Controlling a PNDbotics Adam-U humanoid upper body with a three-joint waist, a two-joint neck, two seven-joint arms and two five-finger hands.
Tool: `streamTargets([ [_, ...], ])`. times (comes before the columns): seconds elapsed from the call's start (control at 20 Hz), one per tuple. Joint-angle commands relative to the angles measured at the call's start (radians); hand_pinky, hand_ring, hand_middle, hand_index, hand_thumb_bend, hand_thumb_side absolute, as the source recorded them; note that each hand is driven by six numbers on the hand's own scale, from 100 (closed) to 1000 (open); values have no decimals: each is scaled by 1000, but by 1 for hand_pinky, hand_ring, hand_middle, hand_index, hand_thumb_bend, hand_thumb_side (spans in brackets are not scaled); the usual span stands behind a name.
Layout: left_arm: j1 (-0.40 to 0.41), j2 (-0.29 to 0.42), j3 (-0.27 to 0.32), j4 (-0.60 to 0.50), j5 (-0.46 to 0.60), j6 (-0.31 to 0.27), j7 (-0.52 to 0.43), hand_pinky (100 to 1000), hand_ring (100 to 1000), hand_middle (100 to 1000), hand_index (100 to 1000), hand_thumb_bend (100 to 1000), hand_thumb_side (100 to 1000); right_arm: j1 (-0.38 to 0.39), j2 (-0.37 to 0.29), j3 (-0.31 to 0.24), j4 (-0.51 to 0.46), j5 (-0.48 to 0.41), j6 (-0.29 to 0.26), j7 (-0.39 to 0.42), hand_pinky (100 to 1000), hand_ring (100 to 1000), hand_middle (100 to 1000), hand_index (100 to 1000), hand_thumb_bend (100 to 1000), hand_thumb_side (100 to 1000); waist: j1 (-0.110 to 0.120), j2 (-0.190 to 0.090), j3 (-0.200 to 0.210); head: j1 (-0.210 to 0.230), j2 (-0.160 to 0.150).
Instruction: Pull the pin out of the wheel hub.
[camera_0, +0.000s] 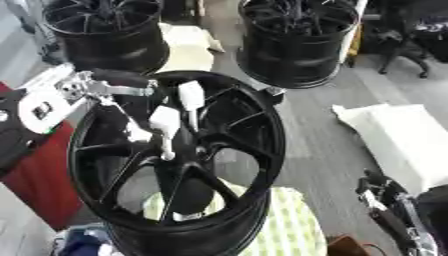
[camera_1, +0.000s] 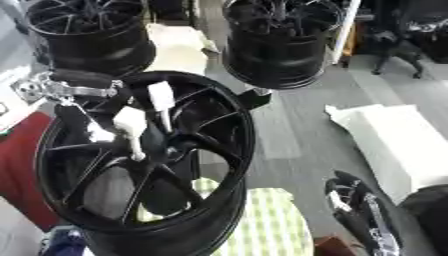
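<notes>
Left hand (camera_0: 144, 107) over wheel hub (camera_0: 179, 155), grip unclear, pin hidden, right hand (camera_0: 385, 200) relaxed

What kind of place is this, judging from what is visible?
Probably a workshop or a store for car wheels. A black wheel stands in front with the left hand at its hub, two more rims stand above the grey floor behind, and a white bag lies to the right.
</notes>
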Motion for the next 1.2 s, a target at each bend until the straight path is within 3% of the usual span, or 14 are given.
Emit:
streamTargets([
  [0.05, -29, 66, 75, -54, 32, -198, -221, 659, 519, 457, 655, 100, 410, -7, -21, -5, -8, 4, 0, -3, 680, 685, 697, 824, 195, 454, 0, -18, 3, -1, -2],
  [0.35, 7, 170, 258, -102, 51, -150, -221, 682, 526, 463, 653, 100, 426, -3, -23, -10, -6, 4, 2, -10, 679, 684, 697, 824, 188, 453, 1, -19, 19, -4, -2],
  [0.55, 108, 253, 386, -78, 40, -106, -221, 683, 527, 463, 656, 100, 418, -2, -22, -15, -5, 4, 2, -15, 679, 684, 696, 823, 186, 453, 2, -18, 29, -10, -2],
  [0.75, 238, 304, 505, 23, -31, -48, -221, 683, 539, 477, 674, 100, 402, -1, -24, -17, -4, 4, 4, -19, 679, 684, 696, 823, 185, 453, 1, -16, 40, -17, -2],
  [0.8, 263, 304, 529, 57, -58, -40, -221, 696, 578, 519, 709, 114, 415, -2, -24, -17, -4, 4, 4, -19, 679, 684, 696, 823, 184, 454, 0, -16, 42, -17, -2],
  [0.85, 289, 298, 556, 92, -93, -29, -221, 716, 626, 576, 755, 170, 437, -2, -23, -17, -5, 3, 4, -19, 679, 684, 696, 823, 184, 453, 0, -15, 45, -18, -2],
  [0.95, 333, 272, 606, 141, -169, -14, -210, 785, 757, 738, 885, 413, 552, -2, -21, -16, -5, 3, 4, -19, 679, 684, 696, 823, 185, 454, -2, -14, 47, -19, -2],
  [1.0, 356, 251, 630, 159, -210, -7, -187, 810, 787, 776, 909, 492, 615, -2, -21, -16, -5, 2, 5, -18, 679, 684, 696, 823, 185, 454, -3, -14, 48, -19, -2],
  [1.1, 404, 202, 675, 184, -276, 13, -121, 830, 811, 818, 935, 563, 731, -3, -21, -16, -5, 1, 5, -17, 679, 684, 696, 823, 185, 454, -6, -12, 49, -20, -2],
  [1.2, 450, 155, 712, 194, -307, 41, -52, 843, 830, 850, 949, 593, 770, -5, -21, -17, -6, 0, 6, -18, 679, 684, 696, 822, 185, 454, -9, -9, 49, -19, -2],
])
